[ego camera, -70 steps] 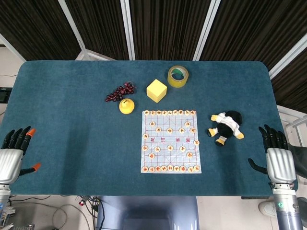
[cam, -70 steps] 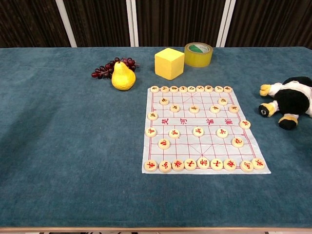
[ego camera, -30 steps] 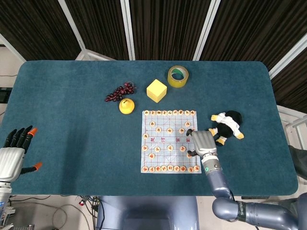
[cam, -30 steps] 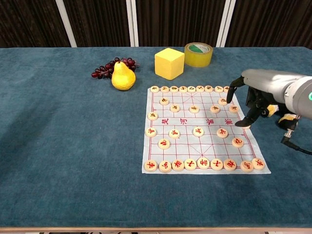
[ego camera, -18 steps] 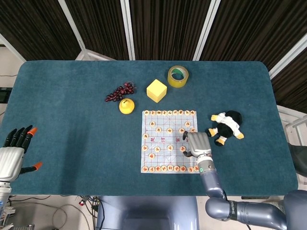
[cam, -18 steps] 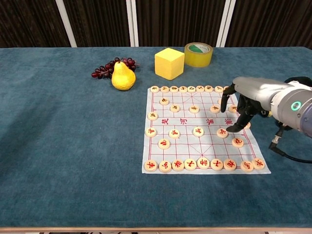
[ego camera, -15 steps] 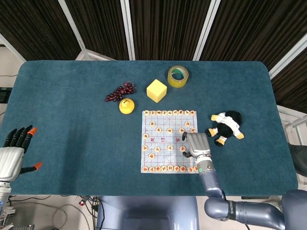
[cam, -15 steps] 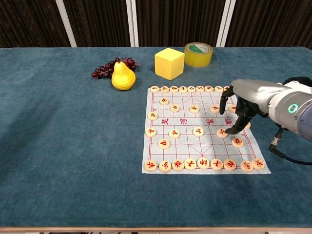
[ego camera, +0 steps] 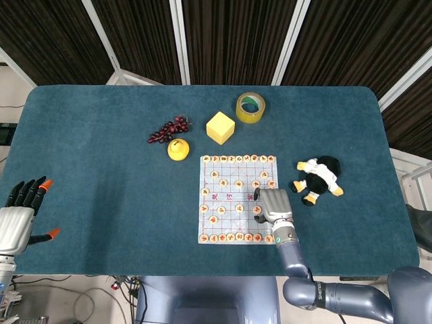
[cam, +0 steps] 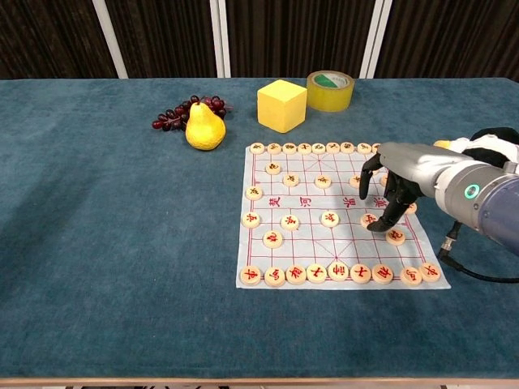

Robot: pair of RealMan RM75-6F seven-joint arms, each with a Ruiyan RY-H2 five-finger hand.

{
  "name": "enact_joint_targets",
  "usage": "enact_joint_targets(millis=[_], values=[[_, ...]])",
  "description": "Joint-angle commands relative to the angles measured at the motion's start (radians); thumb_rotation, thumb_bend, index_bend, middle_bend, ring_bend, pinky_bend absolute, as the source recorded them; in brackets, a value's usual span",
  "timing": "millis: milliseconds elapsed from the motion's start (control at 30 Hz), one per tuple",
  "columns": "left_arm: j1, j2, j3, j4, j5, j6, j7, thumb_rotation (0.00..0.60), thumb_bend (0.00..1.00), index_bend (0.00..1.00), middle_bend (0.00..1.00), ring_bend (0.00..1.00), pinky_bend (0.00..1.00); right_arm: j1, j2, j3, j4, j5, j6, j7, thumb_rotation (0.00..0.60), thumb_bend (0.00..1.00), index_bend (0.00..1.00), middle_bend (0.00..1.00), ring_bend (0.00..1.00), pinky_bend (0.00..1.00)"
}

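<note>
right hand point(cam: 388, 193): over the right half of the chess board point(cam: 308, 212), fingers curled down, thumb apart. Fingertips point(cam: 376, 226) at a chess piece point(cam: 371, 220) on the board's right side; can't tell if it's pinched or only touched.
left hand point(ego camera: 15, 216): parked at the table's point(ego camera: 101, 202) near-left edge, fingers spread, holding nothing. Head view only.
change: 2.3 s ago the right hand sat at the table's right edge; since then it has swung onto the board and crept left and down. Last half second is a small settle onto that piece, so I'd judge this the approach to a pick. No piece displaced.
head view: hand's back hides the piece and contact.
chest view: side-on, shows fingertips and piece; plush toy point(cam: 493, 146) behind the forearm.
far side of hand: yellow cube point(cam: 281, 104), tape roll point(cam: 330, 90), pear point(cam: 204, 128), grapes point(cam: 174, 113).
</note>
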Motion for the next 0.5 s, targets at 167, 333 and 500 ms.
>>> enact_joint_targets(millis=[167, 333, 500], values=[[-0.001, 0.0, -0.001, 0.001, -0.003, -0.003, -0.003, 0.6, 0.0, 0.0, 0.0, 0.0, 0.0, 0.0, -0.01, 0.0, 0.015, 0.004, -0.002, 0.007, 0.6, 0.26, 0.45, 1.0, 1.0, 1.0], [-0.002, 0.001, -0.001, 0.001, -0.004, -0.004, -0.005, 0.6, 0.0, 0.0, 0.0, 0.0, 0.0, -0.002, -0.016, -0.004, 0.026, 0.005, -0.004, 0.01, 0.6, 0.29, 0.46, 1.0, 1.0, 1.0], [-0.003, 0.001, -0.001, 0.0, -0.005, -0.005, -0.008, 0.6, 0.0, 0.0, 0.0, 0.0, 0.0, -0.002, -0.021, -0.003, 0.033, 0.004, -0.005, 0.015, 0.6, 0.31, 0.47, 1.0, 1.0, 1.0]])
